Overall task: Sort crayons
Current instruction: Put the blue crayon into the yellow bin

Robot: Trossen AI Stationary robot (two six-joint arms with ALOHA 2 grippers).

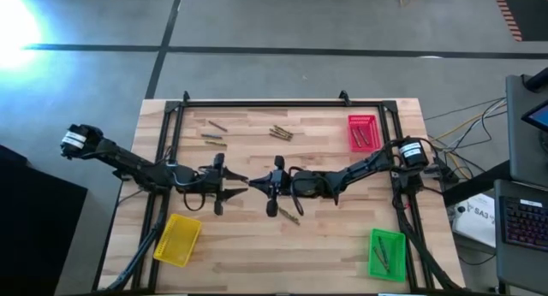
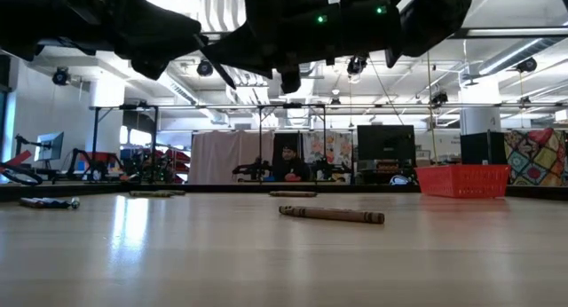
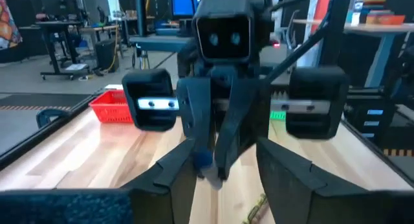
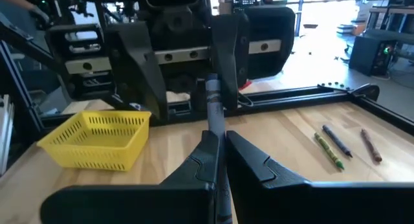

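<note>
Above the middle of the wooden table (image 1: 257,262), the right gripper (image 4: 220,143) pinches a grey-blue crayon (image 4: 215,111) between pressed-together fingers, its free end reaching forward toward the left gripper (image 3: 217,169), which faces it nose to nose with fingers partly spread around the crayon's tip, though whether they touch it cannot be told. The crayon is a thin, paper-wrapped stick: likely light and stiff but easy to snap, and waxy enough to slip, so a hold near its middle or across the wrapper looks safest. Below the right gripper lies a brown crayon (image 2: 331,215); further crayons (image 1: 281,133) sit well beyond both grippers, others in the red tray (image 1: 363,118) and green tray (image 1: 387,238), while the yellow tray (image 1: 177,240) waits behind the left gripper
</note>
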